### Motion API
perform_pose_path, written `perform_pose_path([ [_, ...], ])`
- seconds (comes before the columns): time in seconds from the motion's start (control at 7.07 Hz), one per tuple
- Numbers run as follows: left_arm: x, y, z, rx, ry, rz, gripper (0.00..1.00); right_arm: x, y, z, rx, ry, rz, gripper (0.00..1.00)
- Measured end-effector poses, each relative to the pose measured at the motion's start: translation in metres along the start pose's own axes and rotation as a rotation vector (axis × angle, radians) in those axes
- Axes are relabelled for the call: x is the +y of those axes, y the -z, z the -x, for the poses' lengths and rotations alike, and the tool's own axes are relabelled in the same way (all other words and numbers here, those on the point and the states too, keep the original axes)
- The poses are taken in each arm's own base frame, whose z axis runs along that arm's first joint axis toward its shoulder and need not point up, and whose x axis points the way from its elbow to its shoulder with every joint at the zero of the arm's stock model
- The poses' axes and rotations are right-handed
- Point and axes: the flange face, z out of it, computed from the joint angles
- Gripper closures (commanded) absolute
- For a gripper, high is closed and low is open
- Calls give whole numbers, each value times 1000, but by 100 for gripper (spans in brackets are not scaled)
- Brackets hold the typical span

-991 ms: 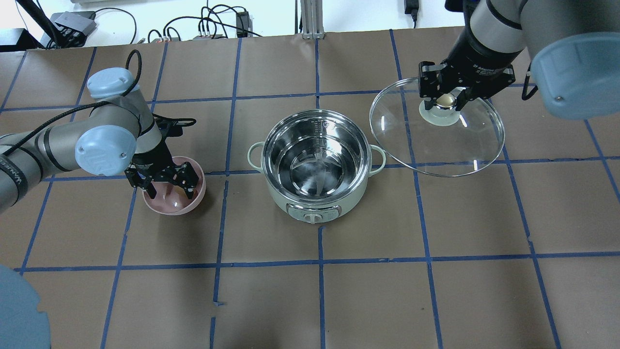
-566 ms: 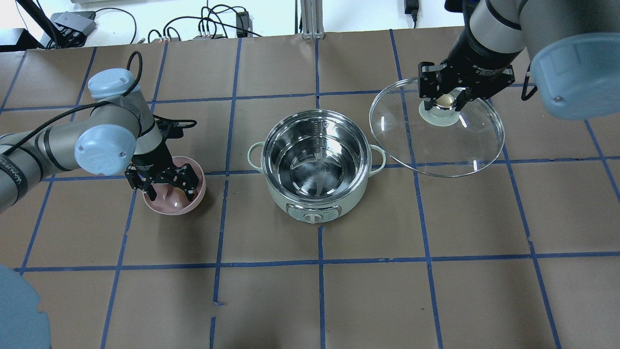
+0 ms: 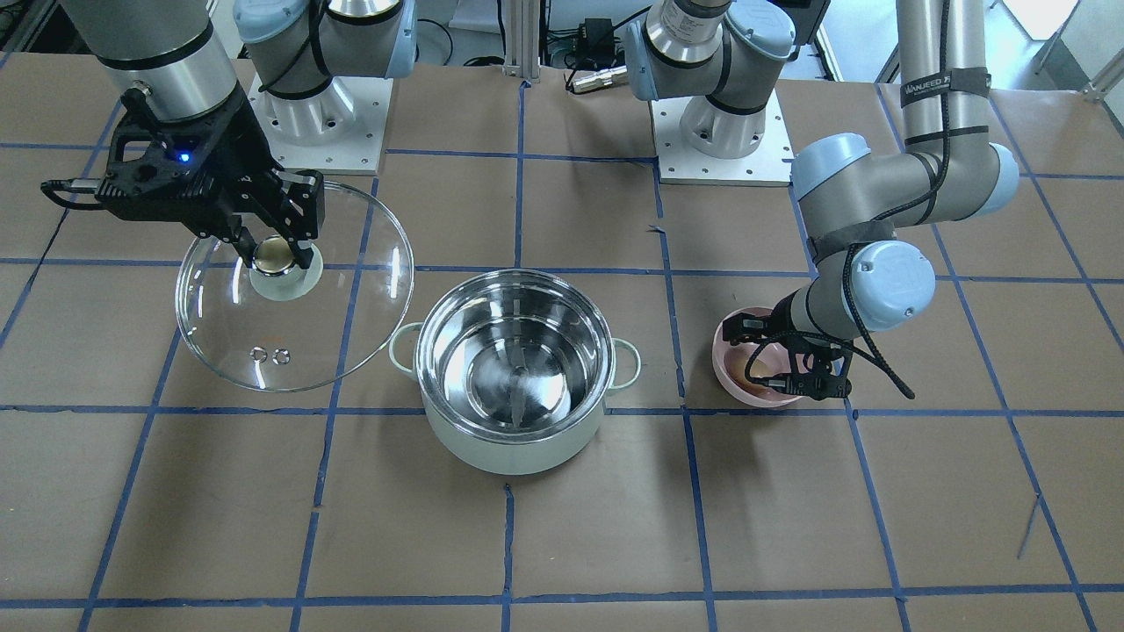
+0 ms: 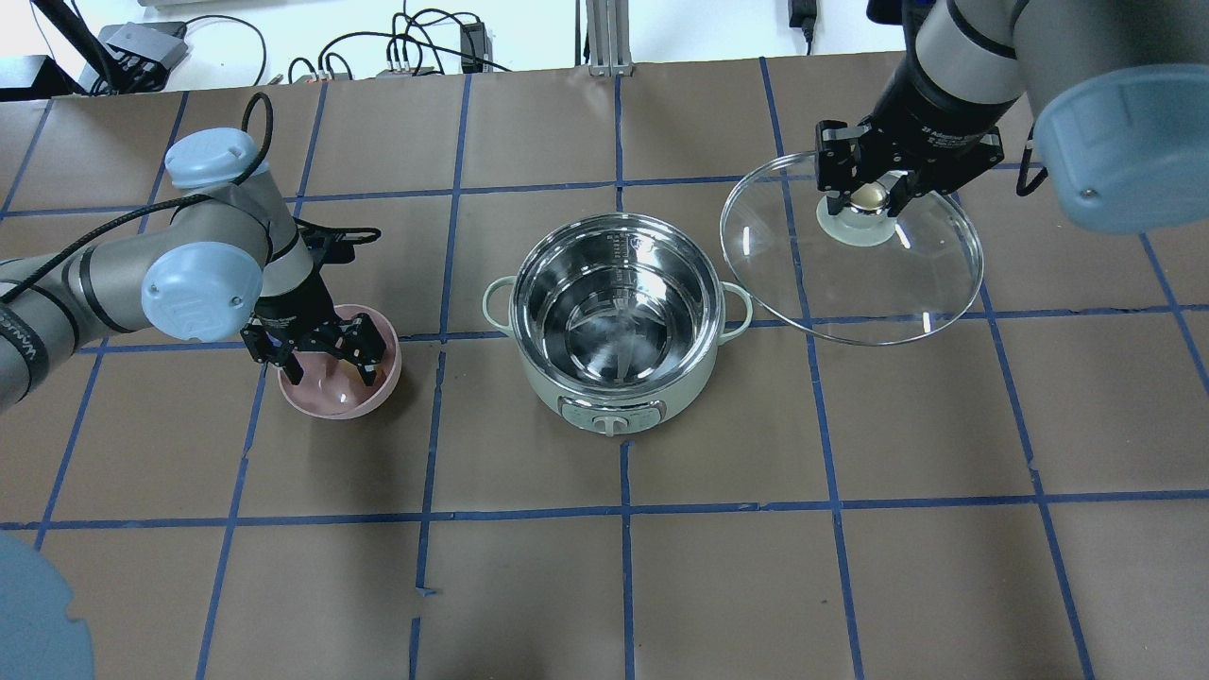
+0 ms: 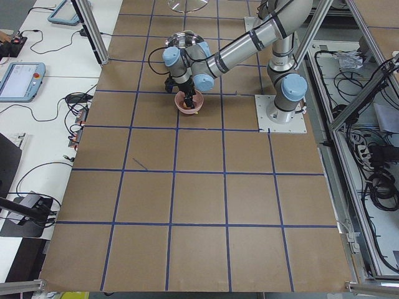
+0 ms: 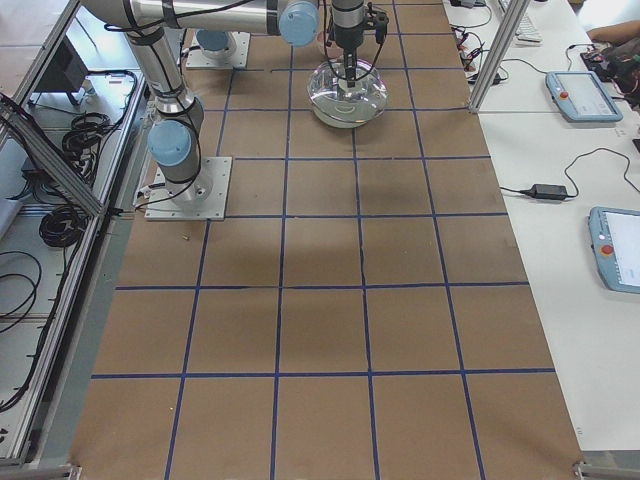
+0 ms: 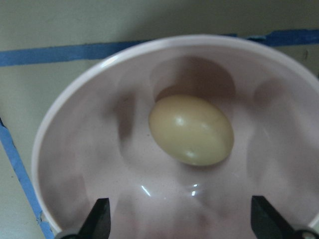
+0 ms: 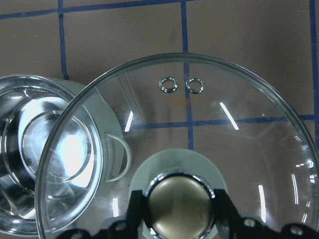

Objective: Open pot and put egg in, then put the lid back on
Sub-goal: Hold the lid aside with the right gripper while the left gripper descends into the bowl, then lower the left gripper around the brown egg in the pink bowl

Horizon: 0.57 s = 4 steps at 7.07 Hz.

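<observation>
The mint-green pot (image 4: 567,397) stands open at mid-table, its steel inside empty; it also shows in the front view (image 3: 514,448). My right gripper (image 4: 867,196) is shut on the metallic knob of the glass lid (image 4: 850,283) and holds the lid above the table to the pot's right, tilted. The right wrist view shows the lid (image 8: 199,124) overlapping the pot's handle. My left gripper (image 4: 326,366) is open and reaches down into a pink bowl (image 4: 364,401). The tan egg (image 7: 192,130) lies in that bowl, between and ahead of the open fingers (image 7: 99,219), untouched.
The pink bowl (image 3: 738,386) sits left of the pot with a gap between them. Brown paper with blue tape lines covers the table (image 4: 623,586). Cables and boxes lie beyond the far edge (image 4: 406,52).
My left gripper has stayed in the pink bowl. The right gripper and the lid have stayed put.
</observation>
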Motion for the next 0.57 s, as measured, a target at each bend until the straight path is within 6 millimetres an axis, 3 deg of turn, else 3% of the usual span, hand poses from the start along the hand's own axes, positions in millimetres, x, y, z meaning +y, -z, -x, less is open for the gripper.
perform_pose_path([
  [0.57,-8,13,-3,24,2,-160,2,0,0,0,1,0,1,66],
])
